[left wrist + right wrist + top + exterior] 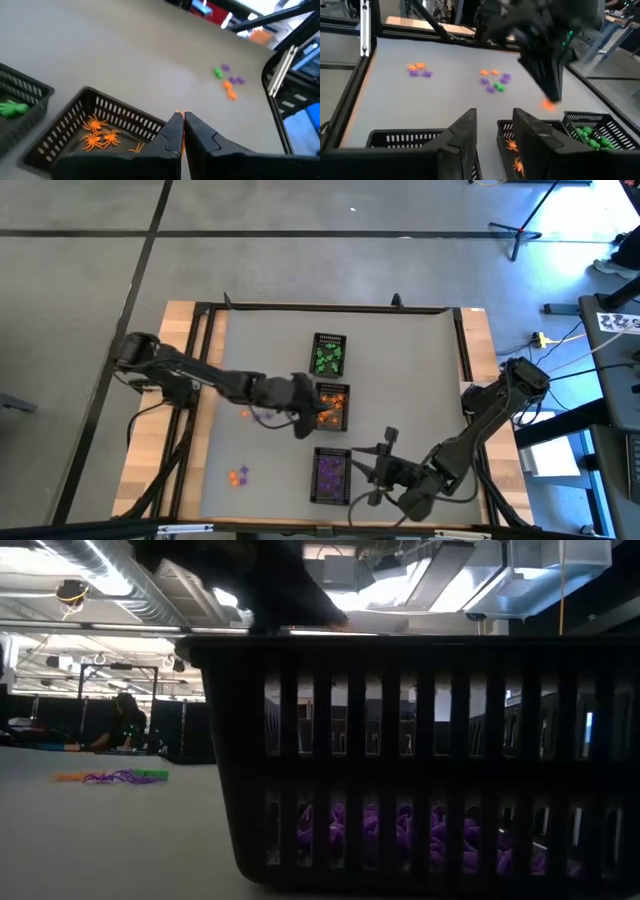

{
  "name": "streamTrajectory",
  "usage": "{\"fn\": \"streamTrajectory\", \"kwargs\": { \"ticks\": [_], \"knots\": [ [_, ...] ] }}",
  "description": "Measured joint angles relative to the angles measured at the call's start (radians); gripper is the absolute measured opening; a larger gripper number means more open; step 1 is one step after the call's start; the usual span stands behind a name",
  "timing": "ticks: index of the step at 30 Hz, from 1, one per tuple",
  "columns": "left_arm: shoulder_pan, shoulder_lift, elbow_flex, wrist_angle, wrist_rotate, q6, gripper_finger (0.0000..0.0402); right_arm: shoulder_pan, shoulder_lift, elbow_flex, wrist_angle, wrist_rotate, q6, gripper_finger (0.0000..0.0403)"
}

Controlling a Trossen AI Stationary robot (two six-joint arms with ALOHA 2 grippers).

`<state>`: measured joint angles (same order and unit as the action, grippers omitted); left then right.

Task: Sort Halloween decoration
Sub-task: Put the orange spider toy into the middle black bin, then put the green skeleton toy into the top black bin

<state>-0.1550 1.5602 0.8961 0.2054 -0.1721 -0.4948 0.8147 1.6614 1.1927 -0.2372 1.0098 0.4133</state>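
Left gripper (551, 101) hovers just above the middle tray (333, 406), fingers pinching a tiny orange trinket (548, 104), right at the tray's nine o'clock edge. Orange spiders (100, 136) already lie inside that tray. Green pieces (328, 360) fill the tray at twelve o'clock, purple ones (331, 472) the tray at six. Loose trinkets (262, 415) sit on the desk (260, 350) toward nine o'clock. Right gripper (372, 450) waits by the purple tray, fingers spread, empty.

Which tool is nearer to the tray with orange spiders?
The left tool, shut on an orange spider, hangs at the orange tray. The right tool waits farther off, beside the purple tray.
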Motion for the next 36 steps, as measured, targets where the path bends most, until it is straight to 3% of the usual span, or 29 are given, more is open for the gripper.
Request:
{"fn": "streamTrajectory", "kwargs": {
  "ticks": [6, 12, 20, 24, 27, 36],
  "knots": [
    [0.054, 0.112, 0.100, -0.119, 0.117, -0.013, 0.0030, 0.018, 0.000, 0.000, -0.026, 0.028, -0.005, 0.0124],
    [0.052, 0.146, 0.183, -0.282, 0.109, 0.028, 0.0083, 0.016, 0.000, -0.001, -0.060, 0.012, 0.047, 0.0124],
    [0.058, 0.032, 0.252, -0.767, 0.077, 0.035, 0.0096, 0.018, 0.000, -0.001, -0.069, -0.039, 0.090, 0.0124],
    [0.023, -0.058, 0.196, -0.910, -0.015, 0.006, 0.0096, 0.018, 0.000, -0.001, -0.079, -0.063, 0.119, 0.0124],
    [-0.003, -0.135, 0.115, -0.917, -0.078, -0.053, 0.0096, 0.018, 0.000, -0.001, -0.080, -0.070, 0.134, 0.0124],
    [-0.013, -0.308, -0.174, -0.891, -0.093, -0.270, 0.0096, 0.016, 0.000, -0.001, -0.073, -0.063, 0.133, 0.0124]
  ]
}}
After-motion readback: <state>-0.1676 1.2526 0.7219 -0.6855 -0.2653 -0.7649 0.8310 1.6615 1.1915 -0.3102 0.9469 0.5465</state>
